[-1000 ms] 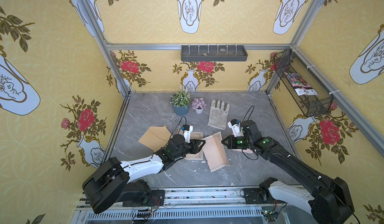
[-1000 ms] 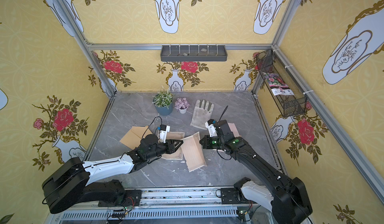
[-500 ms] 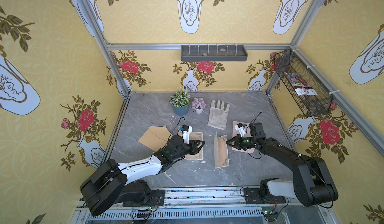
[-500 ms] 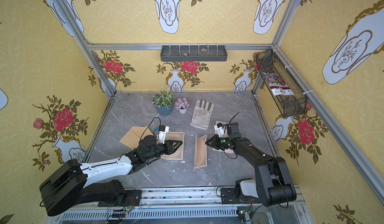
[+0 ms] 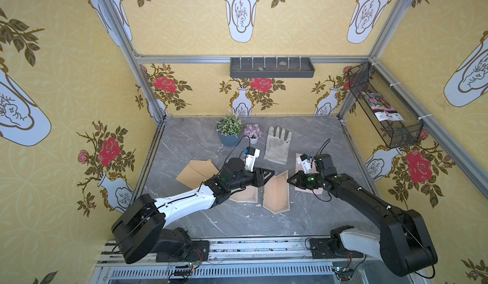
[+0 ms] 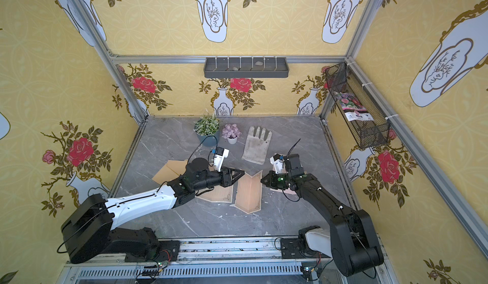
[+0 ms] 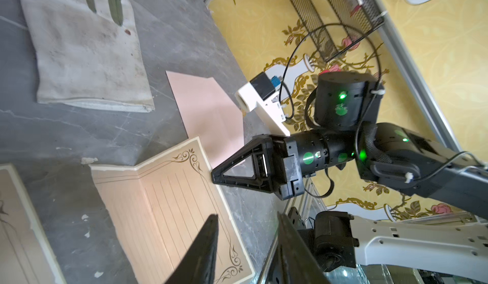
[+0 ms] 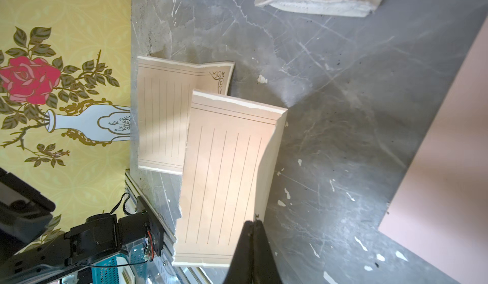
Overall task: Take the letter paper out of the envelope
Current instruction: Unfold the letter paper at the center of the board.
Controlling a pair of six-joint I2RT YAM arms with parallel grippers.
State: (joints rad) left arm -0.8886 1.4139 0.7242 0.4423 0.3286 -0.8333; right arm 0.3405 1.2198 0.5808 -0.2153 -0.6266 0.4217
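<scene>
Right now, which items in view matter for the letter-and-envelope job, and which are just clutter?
Job: lined sheet, second sheet (both already out), tan envelope, pink envelope.

Clutter: glove, green plant, purple plant, wall tray, basket with packet.

Front table (image 5: 237,222) free; letter paper (image 5: 276,193) centre; glove (image 5: 277,148), green plant (image 5: 229,127) block rear.

My left arm (image 5: 184,203) stretches low from the front edge of the bench (image 5: 184,142). Its left end effector (image 5: 273,174) lies level near the bench's middle, jaws parted (nothing between them). My right arm (image 5: 369,203) bends in beside it. The right end effector (image 5: 288,181) faces the left one, tips pressed together.
</scene>
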